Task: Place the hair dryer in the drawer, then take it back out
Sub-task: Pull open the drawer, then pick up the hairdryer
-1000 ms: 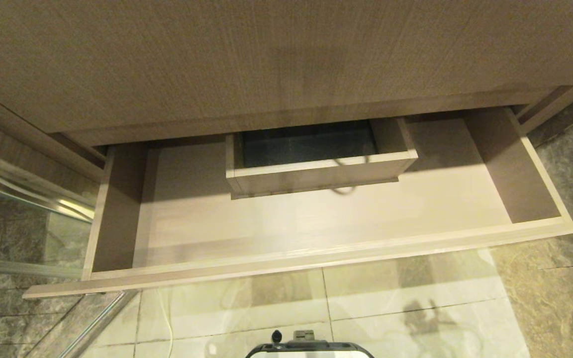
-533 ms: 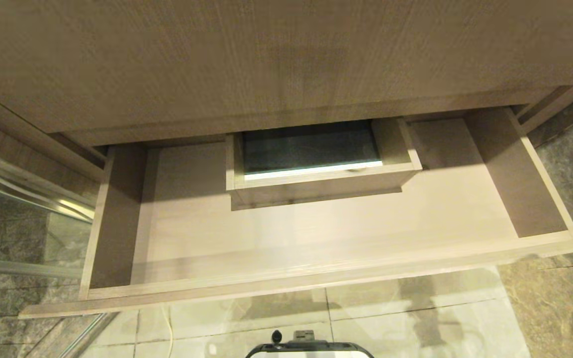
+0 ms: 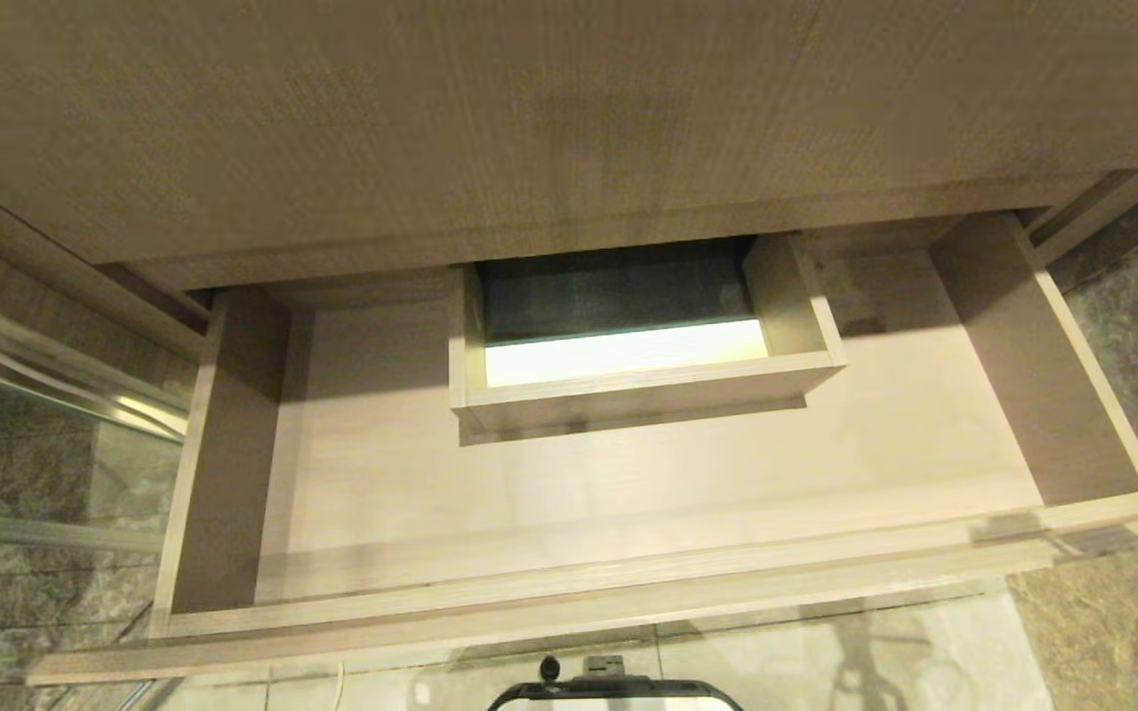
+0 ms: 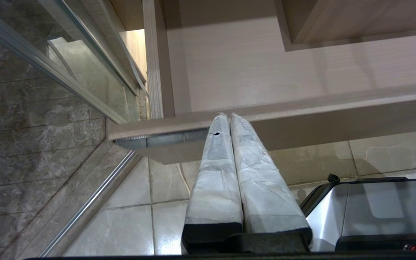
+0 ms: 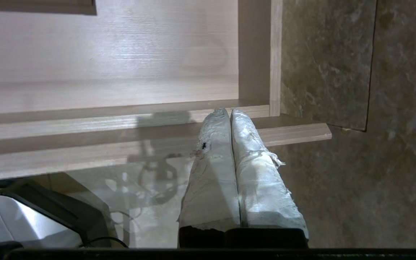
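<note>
The drawer (image 3: 569, 617) stands pulled far out below the tall wood panel, and its light wood floor is bare. The hair dryer is out of view. In the right wrist view my right gripper (image 5: 228, 110) is shut with nothing between its wrapped fingers. Its tips sit at the top edge of the drawer front (image 5: 121, 122), near the right end; whether they touch it I cannot tell. My left gripper (image 4: 228, 115) is parked, shut and empty, in front of the left end of the drawer front (image 4: 320, 108). Neither gripper shows in the head view.
A boxed cutout (image 3: 628, 390) rises at the drawer's rear centre, with floor showing through it. The tall wood panel (image 3: 529, 128) overhangs the back of the drawer. A glass partition with a metal rail (image 3: 45, 395) stands at the left. My base (image 3: 613, 694) is on the tiled floor below.
The drawer has slid out toward me and is open wider. A bright strip of floor now shows through the rear cutout.
</note>
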`<state>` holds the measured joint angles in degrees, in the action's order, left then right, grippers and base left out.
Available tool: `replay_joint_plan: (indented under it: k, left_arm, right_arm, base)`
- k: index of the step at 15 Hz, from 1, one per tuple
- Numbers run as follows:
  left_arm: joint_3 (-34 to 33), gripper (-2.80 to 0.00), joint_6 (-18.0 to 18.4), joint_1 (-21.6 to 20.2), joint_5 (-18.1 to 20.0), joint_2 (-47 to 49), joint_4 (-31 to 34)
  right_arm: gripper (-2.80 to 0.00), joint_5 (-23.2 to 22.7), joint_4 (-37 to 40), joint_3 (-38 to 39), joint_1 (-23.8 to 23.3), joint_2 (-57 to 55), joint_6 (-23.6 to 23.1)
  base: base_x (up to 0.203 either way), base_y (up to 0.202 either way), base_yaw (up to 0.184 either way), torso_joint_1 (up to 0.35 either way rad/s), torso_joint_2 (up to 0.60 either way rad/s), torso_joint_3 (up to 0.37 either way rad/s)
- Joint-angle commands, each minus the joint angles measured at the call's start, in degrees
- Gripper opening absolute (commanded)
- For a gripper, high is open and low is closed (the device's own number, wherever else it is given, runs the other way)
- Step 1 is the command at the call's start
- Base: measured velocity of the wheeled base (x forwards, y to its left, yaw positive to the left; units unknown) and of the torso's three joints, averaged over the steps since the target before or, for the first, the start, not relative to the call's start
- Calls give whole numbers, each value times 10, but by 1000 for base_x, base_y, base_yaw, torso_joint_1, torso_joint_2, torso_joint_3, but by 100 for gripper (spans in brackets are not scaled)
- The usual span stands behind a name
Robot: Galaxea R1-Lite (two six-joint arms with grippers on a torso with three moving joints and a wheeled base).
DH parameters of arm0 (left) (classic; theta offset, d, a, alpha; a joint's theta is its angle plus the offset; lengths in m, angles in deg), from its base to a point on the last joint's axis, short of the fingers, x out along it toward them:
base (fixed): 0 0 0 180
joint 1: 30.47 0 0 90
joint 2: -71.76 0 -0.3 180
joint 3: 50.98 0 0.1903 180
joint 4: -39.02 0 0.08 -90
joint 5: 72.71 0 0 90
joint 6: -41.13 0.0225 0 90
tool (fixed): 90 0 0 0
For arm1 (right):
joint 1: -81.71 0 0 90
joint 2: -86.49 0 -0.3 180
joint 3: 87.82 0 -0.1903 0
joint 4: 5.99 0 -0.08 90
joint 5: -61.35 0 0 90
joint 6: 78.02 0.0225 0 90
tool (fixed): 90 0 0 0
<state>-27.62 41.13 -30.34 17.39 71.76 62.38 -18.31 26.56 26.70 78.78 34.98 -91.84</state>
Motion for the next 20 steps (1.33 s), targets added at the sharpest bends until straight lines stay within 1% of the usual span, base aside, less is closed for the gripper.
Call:
replay_joint_plan:
  k: [1,4,6,7,9,11,15,18,20]
  left_arm:
    - [-1,-280,0,0,1,0,0]
    - [0,-280,0,0,0,0,0]
    - [-1,-280,0,0,0,0,1]
    - [-1,-280,0,0,0,0,0]
    - [-1,-280,0,0,0,0,0]
    - [-1,-280,0,0,0,0,0]
    - [-1,-280,0,0,0,0,0]
    - [-1,-280,0,0,0,0,0]
    - [0,-280,0,0,0,0,0]
  right_arm:
    - [-280,1,-2,-3,2,-9,4]
    - [-280,0,-10,4,6,-3,4]
    - [-280,-11,-13,43,33,31,9]
    - [-280,-16,-13,69,45,61,16]
    - [-280,-22,-11,127,53,144,21]
    - [-280,-26,-11,192,58,247,23]
    - [-280,-21,-19,328,89,444,28]
    - [-280,-43,-39,373,99,535,58]
    - [-280,-55,-44,382,110,538,63]
  base:
    - [0,0,0,0,0,0]
    - [0,0,0,0,0,0]
    - [0,0,0,0,0,0]
    - [0,0,0,0,0,0]
    - [0,0,0,0,0,0]
    - [0,0,0,0,0,0]
    - [0,0,0,0,0,0]
    - [0,0,0,0,0,0]
    - [0,0,0,0,0,0]
